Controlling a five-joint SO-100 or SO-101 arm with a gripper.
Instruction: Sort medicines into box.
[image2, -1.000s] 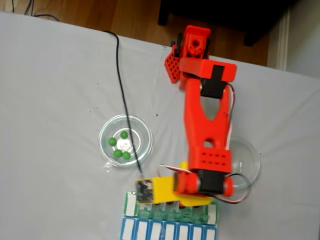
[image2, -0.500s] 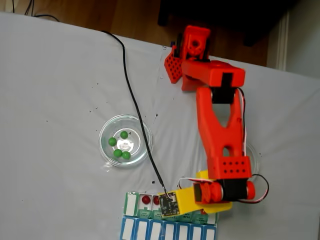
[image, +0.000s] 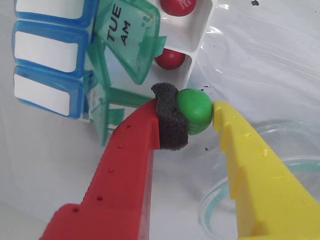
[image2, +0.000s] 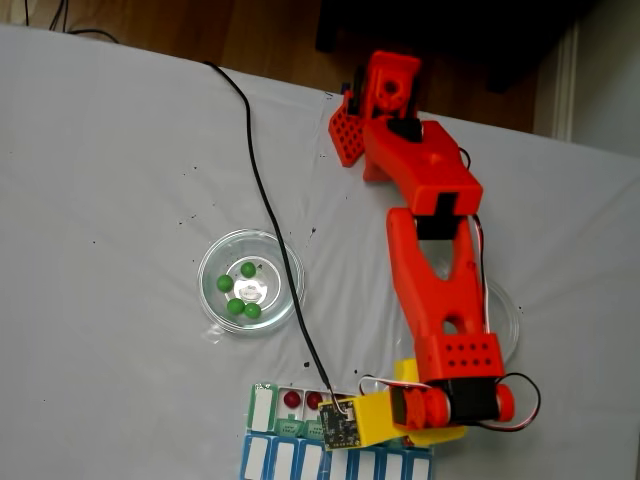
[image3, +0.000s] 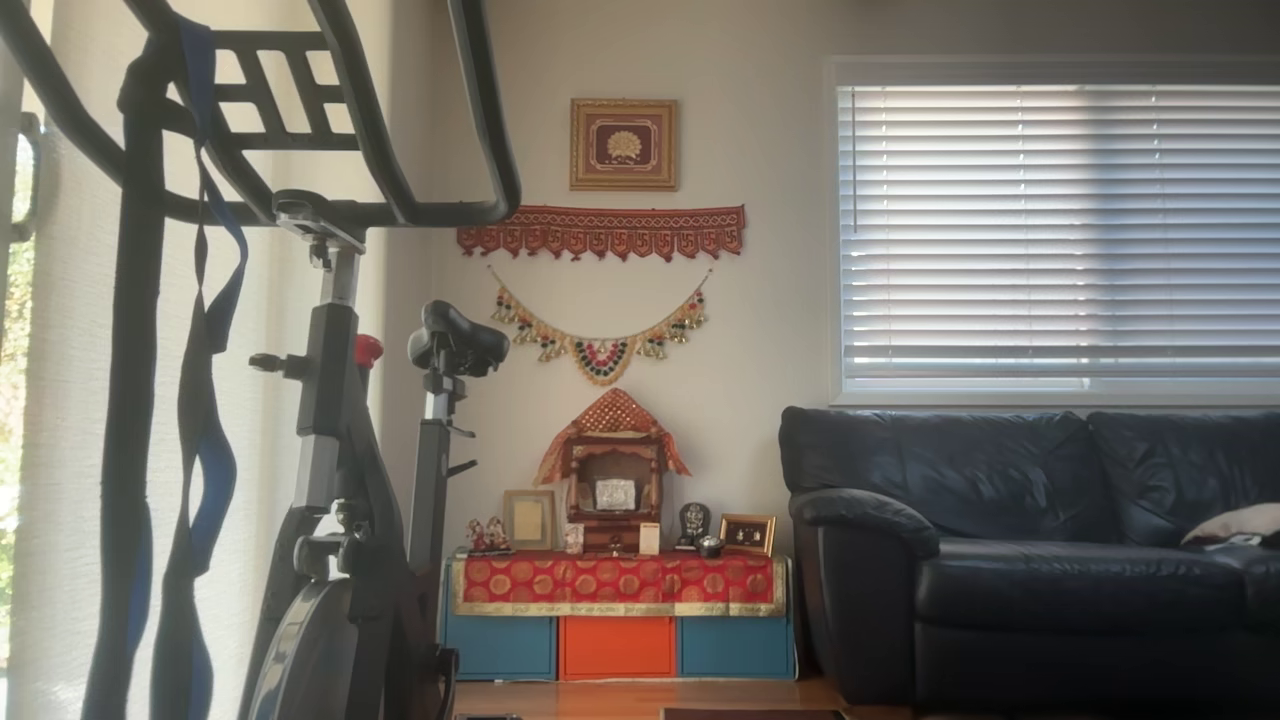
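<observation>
Change: in the fixed view the arm (image2: 440, 300) had reached a little further toward the organisers since half a second before, its upper link leaning further forward; the dish of green balls had stayed put.

Wrist view, gripper: the gripper (image: 192, 117) pinched a green ball (image: 195, 111) between the black foam pad (image: 170, 120) on the red finger (image: 130, 170) and the tip of the yellow finger (image: 255, 175).
Wrist view, box: the green-lidded pill organiser (image: 197, 35) lay just beyond the ball, its "TUE AM" lid (image: 127, 35) flipped up; two red balls (image: 170, 59) sat in separate open compartments, the upper one cut off by the frame edge.
Wrist view, neighbours: the blue-and-white organiser (image: 47, 55) lay beside it at left; a clear glass dish (image: 250, 200) showed below the fingers, partly hidden.

Fixed view, pose: the arm reached from its base (image2: 385, 100) down to the organisers, wrist low at the bottom edge.
Fixed view, hidden: the wrist covered the right half of the box; the held ball could not be made out.
Fixed view, dish: four green balls (image2: 240, 290) lay in the left glass dish (image2: 290, 275).
Fixed view, surface: a white cloth (image2: 110, 200) with black specks, and a black cable (image2: 265, 200) across it.

Other view, room: an exercise bike (image3: 350, 450), a dark sofa (image3: 1030, 550) and a blinded window (image3: 1050, 230).
</observation>
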